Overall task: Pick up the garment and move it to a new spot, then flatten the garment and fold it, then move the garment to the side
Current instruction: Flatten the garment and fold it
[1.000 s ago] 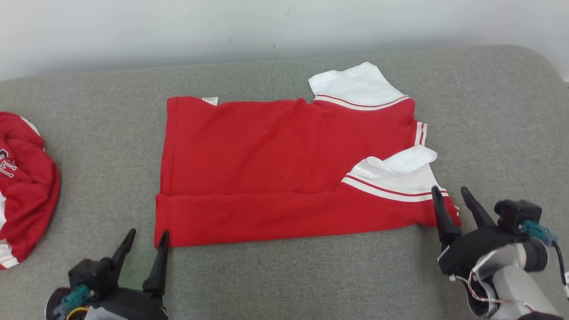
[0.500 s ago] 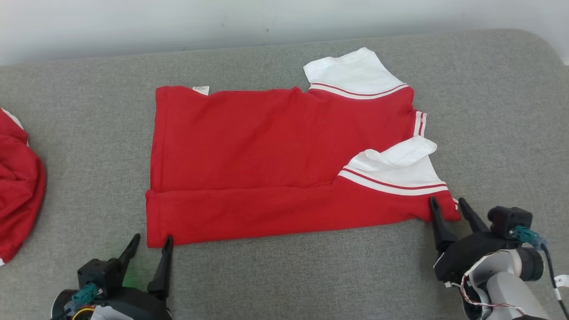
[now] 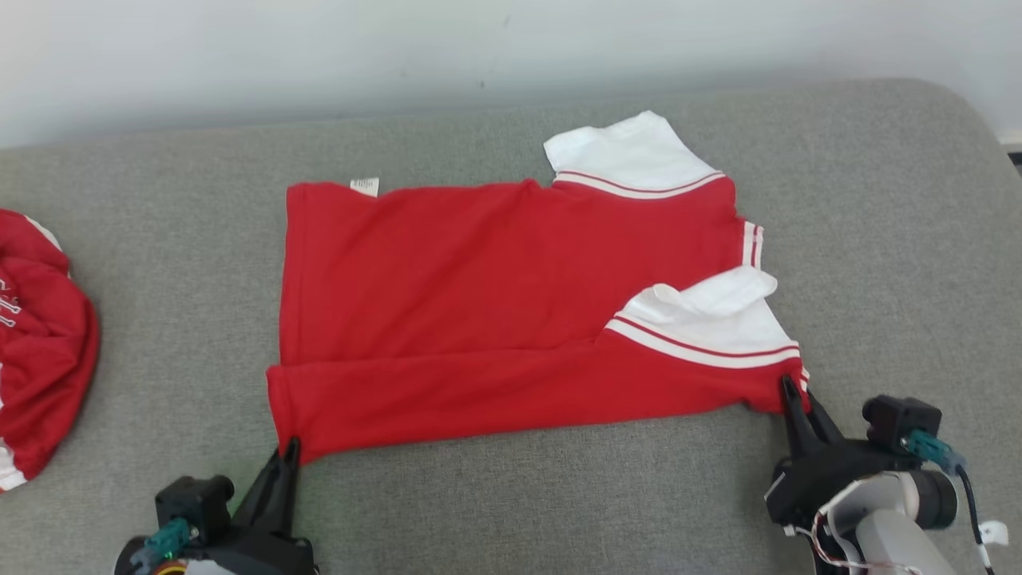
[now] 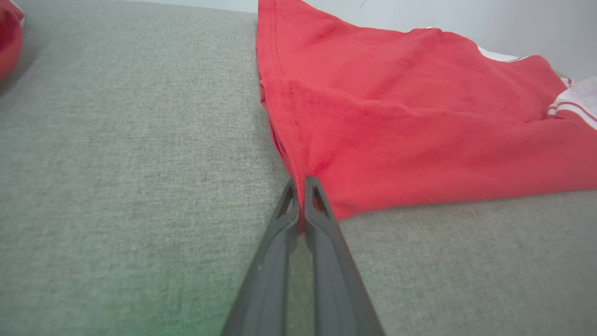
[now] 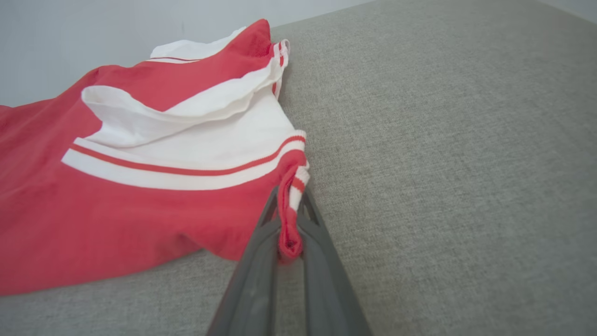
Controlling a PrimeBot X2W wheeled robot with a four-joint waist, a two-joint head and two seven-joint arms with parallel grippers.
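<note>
Red shirt (image 3: 495, 295) lies spread on the grey upholstered surface (image 3: 559, 495), about mid-surface, hem end toward the left edge, neck end toward the right. It is soft knit, matte, mostly flat.

Writing: a small white label (image 3: 365, 186) sticks out at the shirt's far-left corner, print too small to read. The second red garment (image 3: 40, 351) is bunched at the surface's left edge and has white lettering on it, cut off by the frame, not readable.

The shirt body is red and both sleeves are white, each with a white band and a thin red stripe at the seam. The far sleeve (image 3: 631, 152) lies flat and points to the far edge. The near sleeve (image 3: 711, 319) is folded in over the body, its cuff rumpled and curling up. There is striped red-white rib trim (image 3: 751, 244) at the neck end. The near long side is folded over as a strip, with a crease line running left to right. The surface is woven grey cloth with a rounded far-right corner, and a pale wall (image 3: 479, 48) stands behind it.

Left tool (image 3: 289, 451): fingers pressed together, pinching the near-left hem corner. In the left wrist view (image 4: 301, 184) the red cloth sits between the tips and the corner is pulled up to a peak.

Right tool (image 3: 794, 391): fingers narrow, clamped on the near-right corner. In the right wrist view (image 5: 289, 196) a twist of red cloth with a bit of striped trim hangs between the fingers.

No containers.
</note>
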